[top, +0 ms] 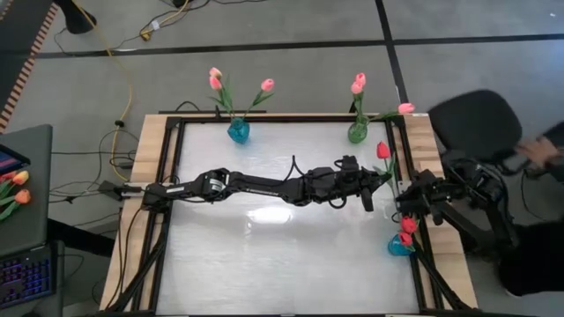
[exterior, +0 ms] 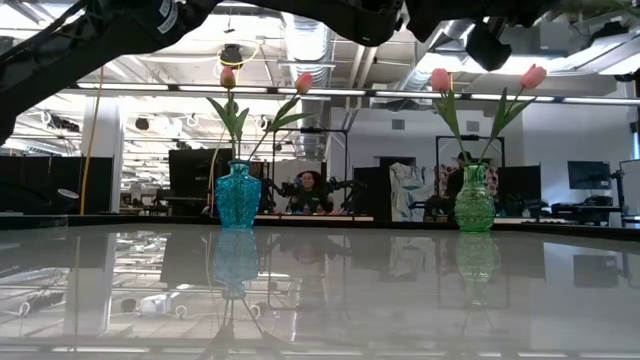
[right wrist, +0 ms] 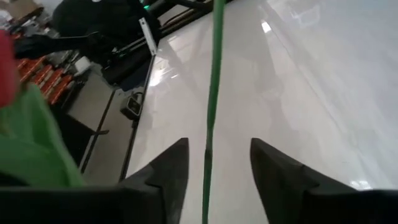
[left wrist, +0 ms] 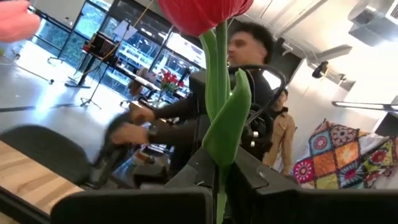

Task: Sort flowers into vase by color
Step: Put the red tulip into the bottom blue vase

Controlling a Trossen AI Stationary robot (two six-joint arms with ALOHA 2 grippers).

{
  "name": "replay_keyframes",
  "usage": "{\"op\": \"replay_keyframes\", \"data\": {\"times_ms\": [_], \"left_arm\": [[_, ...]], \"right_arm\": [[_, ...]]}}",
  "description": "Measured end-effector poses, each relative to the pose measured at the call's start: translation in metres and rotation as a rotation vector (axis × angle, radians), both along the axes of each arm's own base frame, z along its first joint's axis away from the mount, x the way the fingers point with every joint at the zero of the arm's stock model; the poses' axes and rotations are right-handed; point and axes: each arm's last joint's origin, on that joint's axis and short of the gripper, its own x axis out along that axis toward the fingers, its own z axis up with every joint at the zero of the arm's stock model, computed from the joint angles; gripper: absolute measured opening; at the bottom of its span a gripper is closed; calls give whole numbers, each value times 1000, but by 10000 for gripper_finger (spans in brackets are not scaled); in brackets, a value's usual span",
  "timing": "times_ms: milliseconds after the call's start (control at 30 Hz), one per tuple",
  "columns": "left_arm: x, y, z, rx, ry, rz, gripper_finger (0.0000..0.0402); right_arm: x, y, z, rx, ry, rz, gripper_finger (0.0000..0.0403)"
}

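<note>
A red tulip (top: pixel 382 151) is held up over the table's right side, with my left gripper (top: pixel 379 180) shut on its stem. Its head (left wrist: pixel 202 12) rises above the fingers in the left wrist view. My right gripper (right wrist: pixel 214 168) at the table's right edge (top: pixel 407 199) is open; the tulip's lower stem (right wrist: pixel 214 93) runs between its fingers with a gap on each side. A blue vase (top: pixel 238 130) and a green vase (top: pixel 357 132) at the far edge hold pink tulips. A second blue vase (top: pixel 401 245) at the right holds red ones. My left gripper pinches the tulip's green stem and a leaf (left wrist: pixel 219 163) between its two fingers (left wrist: pixel 200 171), a short way below the red head. The fingers come about level from the table's left and lie across the stem. The tulip stands upright, lifted clear of the table.
A person (top: pixel 538 158) is beside a black chair (top: pixel 476 123) just past the right edge, behind my right arm. A keyboard and orange-and-yellow tulips (top: pixel 13 189) lie on a side desk at the left. The glossy white tabletop (top: pixel 264 255) is bare in the middle and near side.
</note>
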Motion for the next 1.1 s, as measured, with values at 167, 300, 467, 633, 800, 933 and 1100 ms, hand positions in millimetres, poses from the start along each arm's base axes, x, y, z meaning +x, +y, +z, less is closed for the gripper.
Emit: {"op": "replay_keyframes", "data": {"times_ms": [167, 300, 467, 633, 800, 933, 1100], "left_arm": [[1, -11, -4, -3, 40, -19, 1], [0, -18, -4, -11, 41, -31, 0], [-1, -23, -4, -31, 39, -4, 0], [-1, -28, -4, -47, 37, 2, 0], [-2, -33, -4, -62, 31, 18, 0], [-2, -38, -6, -88, 4, 24, 0], [3, -45, -32, -146, -54, 29, 0]], "right_arm": [[-6, 2, 11, -70, -6, -53, 224], [-12, 3, 23, -163, -23, -137, 225], [-15, 2, 30, -240, -21, -252, 222], [-15, 1, 32, -241, -37, -269, 221], [-15, 1, 32, -241, -36, -270, 221], [-15, 1, 32, -243, -35, -275, 221], [-14, 1, 32, -242, -40, -280, 221]]}}
